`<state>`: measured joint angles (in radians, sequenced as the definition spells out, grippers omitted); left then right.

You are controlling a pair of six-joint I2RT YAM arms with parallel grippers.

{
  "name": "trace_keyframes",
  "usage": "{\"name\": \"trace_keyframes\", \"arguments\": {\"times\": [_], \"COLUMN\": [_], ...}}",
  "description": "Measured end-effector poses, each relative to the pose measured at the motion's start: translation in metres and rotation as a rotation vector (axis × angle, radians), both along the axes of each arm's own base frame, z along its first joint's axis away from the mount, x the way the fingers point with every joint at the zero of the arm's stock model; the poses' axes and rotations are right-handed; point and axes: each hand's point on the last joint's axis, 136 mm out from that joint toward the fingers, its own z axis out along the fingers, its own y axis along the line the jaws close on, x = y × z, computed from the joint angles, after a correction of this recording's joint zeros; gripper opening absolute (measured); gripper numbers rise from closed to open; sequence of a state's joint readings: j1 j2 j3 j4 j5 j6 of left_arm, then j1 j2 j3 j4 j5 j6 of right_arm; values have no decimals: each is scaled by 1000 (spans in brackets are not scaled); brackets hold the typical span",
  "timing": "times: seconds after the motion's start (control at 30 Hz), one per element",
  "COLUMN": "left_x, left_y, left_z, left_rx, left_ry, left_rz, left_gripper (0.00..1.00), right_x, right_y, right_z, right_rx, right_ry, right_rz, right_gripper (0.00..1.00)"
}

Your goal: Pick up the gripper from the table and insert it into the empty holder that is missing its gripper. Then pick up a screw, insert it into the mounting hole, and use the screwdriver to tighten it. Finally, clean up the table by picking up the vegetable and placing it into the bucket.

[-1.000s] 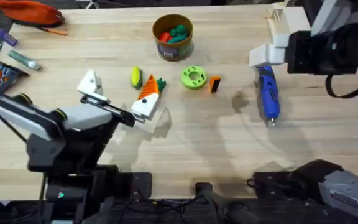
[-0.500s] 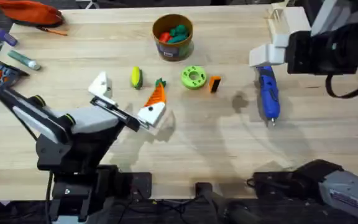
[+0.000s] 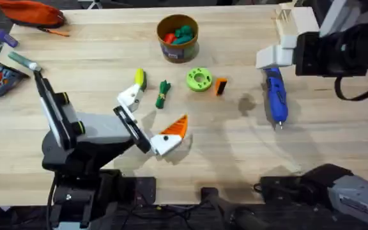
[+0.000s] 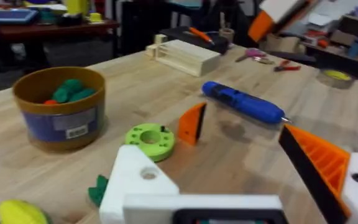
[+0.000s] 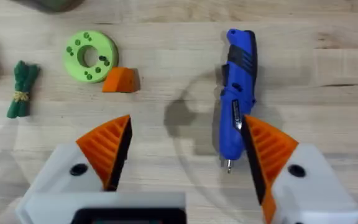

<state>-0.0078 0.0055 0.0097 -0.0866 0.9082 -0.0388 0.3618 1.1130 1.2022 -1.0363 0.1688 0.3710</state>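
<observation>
Left gripper (image 3: 151, 119) low over the table (image 3: 235, 160) near its front middle, fingers spread with nothing between them: one the bare white holder (image 3: 130, 97), the other a white mount with an orange ribbed tip (image 3: 173, 130). Small orange wedge (image 3: 221, 86) flat on the wood just beside the green disc (image 3: 199, 79), the blue screwdriver (image 3: 275, 97) well to its right, the bucket (image 3: 177, 37) farther back with toy pieces inside, a green vegetable (image 3: 163, 94) and a yellow one (image 3: 139, 78) close to the holder. Right gripper (image 5: 185, 155) raised above the screwdriver at the right, orange pads wide apart and empty.
</observation>
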Motion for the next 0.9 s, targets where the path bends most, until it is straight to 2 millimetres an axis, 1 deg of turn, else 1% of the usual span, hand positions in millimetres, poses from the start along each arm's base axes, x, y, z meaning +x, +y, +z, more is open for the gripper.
{"name": "trace_keyframes", "arguments": {"times": [0.1, 0.4, 0.9], "left_x": [-9, -26, -30], "left_y": [-7, -16, -18], "left_z": [-1, -1, -1], "left_rx": [19, 36, 39], "left_ry": [-26, -59, -67], "left_rz": [-67, -182, -208], "left_gripper": [985, 985, 985], "right_x": [0, 0, 0], "right_y": [0, 0, 0], "right_z": [0, 0, 0], "right_rx": [0, 0, 0], "right_ry": [0, 0, 0], "right_rz": [0, 0, 0], "right_gripper": [991, 992, 991]}}
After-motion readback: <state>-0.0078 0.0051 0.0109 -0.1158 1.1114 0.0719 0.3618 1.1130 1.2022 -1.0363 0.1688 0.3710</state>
